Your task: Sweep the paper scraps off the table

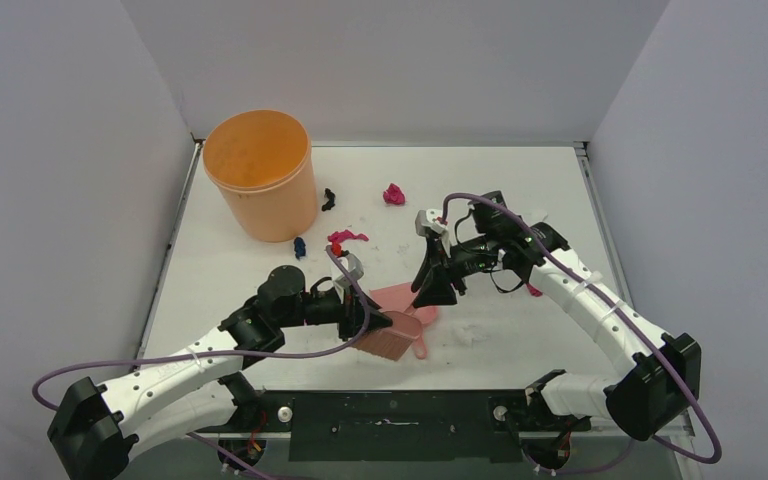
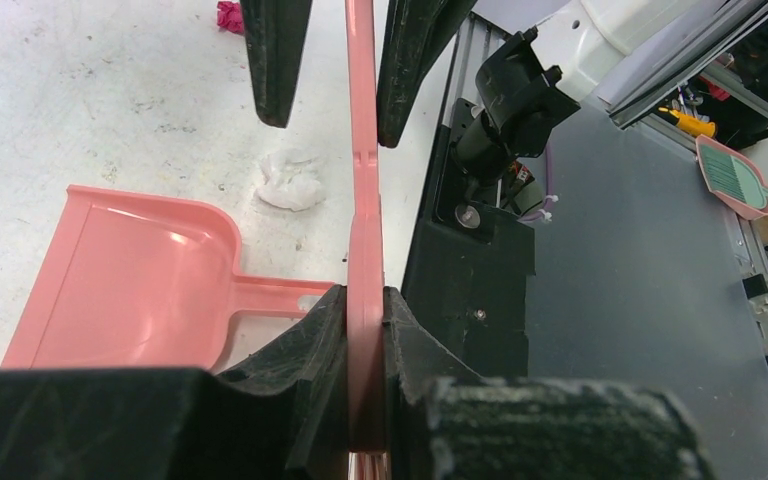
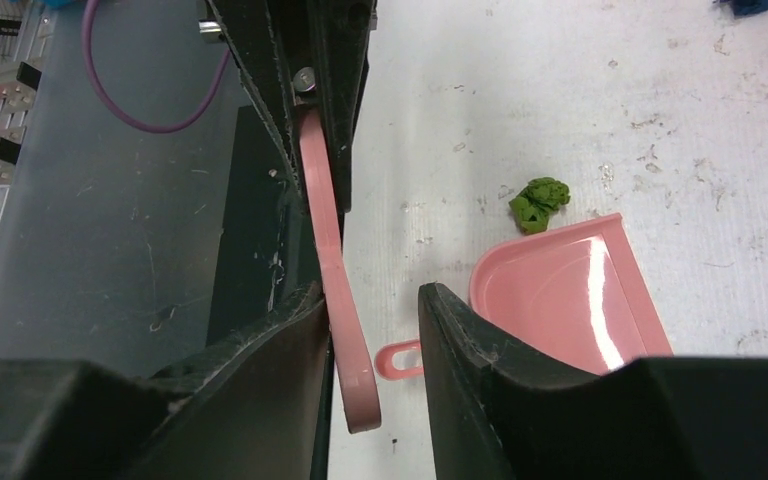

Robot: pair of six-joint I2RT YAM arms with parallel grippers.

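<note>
Near the right fingers [image 3: 480, 370], apart, a white paper scrap [image 2: 290, 182]

Your left arm [image 1: 180, 365] reaches low toward centre, left gripper [image 2: 363, 305] jaws clamped on the brush head; your right gripper [image 3: 372, 300] tilts down, jaws apart astride the handle.

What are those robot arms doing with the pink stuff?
They are meant to sweep paper scraps off the table. The left hand is clamped on the pink brush. The right hand is open, with its fingers on either side of the brush's handle but not gripping it. The pink dustpan lies flat on the table with nothing in it. Scraps are scattered about, and a green scrap sits right by the dustpan's edge.
</note>
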